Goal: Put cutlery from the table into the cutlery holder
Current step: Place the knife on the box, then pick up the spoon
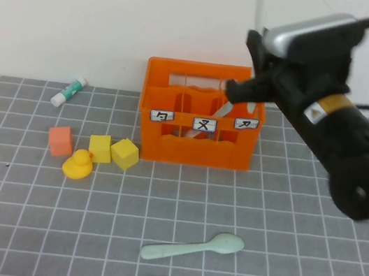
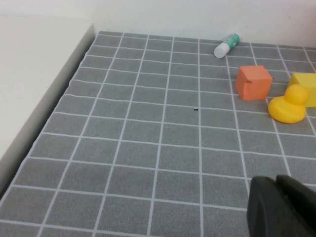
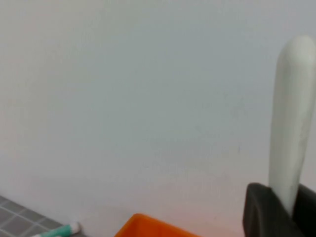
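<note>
The left gripper [image 2: 284, 207] hangs low over bare worktop [image 2: 148, 148]; its jaws are shut. The mint-green spoon [image 1: 193, 248] lies on the worktop in front of the orange cutlery holder [image 1: 199, 116]. Above the holder's right end, the right gripper [image 1: 257, 40] pinches the cream-white knife [image 3: 291, 123] upright.
</note>
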You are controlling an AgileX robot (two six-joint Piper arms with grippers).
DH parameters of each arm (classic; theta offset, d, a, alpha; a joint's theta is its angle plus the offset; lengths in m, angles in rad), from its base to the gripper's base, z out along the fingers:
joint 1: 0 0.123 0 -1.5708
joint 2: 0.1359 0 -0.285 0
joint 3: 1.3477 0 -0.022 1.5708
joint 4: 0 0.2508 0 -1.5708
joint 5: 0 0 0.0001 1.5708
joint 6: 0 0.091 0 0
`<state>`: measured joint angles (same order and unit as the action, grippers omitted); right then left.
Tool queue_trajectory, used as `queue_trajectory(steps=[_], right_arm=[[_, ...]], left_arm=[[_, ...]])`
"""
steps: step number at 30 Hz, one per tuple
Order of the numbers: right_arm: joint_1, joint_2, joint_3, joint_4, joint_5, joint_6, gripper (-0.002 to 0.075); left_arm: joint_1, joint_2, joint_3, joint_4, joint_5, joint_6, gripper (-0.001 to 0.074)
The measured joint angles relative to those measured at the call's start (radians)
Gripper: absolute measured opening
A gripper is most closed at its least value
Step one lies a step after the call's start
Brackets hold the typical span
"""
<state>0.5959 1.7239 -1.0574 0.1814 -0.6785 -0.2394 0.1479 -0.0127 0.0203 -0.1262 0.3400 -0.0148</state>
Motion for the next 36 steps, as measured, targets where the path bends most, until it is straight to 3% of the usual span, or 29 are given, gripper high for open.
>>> queue_trajectory(steps=[8, 16, 19, 23, 26, 31, 36], right_arm=[[-0.049, 0.173, -0.196, -0.006, 0.071, -0.084, 0.0059], [-0.063, 0.274, -0.227, -0.006, 0.088, -0.068, 0.0073], [-0.064, 0.294, -0.229, -0.006, 0.076, -0.067, 0.013], [-0.076, 0.3, -0.229, -0.006, 0.109, -0.056, 0.0263], [-0.081, 0.266, -0.229, -0.006, 0.21, -0.046, 0.0316], [-0.082, 0.109, -0.229, -0.006, 0.486, -0.063, 0.0326], [-0.082, -0.107, -0.212, -0.008, 0.762, -0.08, 0.0248]], left_arm=[[0.0, 0.0, 0.0, 0.0, 0.0, -0.002, -0.0003], [0.0, 0.0, 0.0, 0.0, 0.0, -0.002, -0.0003], [0.0, 0.0, 0.0, 0.0, 0.0, -0.002, -0.0003], [0.0, 0.0, 0.0, 0.0, 0.0, -0.002, -0.0003], [0.0, 0.0, 0.0, 0.0, 0.0, -0.002, -0.0003], [0.0, 0.0, 0.0, 0.0, 0.0, -0.002, -0.0003], [0.0, 0.0, 0.0, 0.0, 0.0, 0.0, -0.0003]])
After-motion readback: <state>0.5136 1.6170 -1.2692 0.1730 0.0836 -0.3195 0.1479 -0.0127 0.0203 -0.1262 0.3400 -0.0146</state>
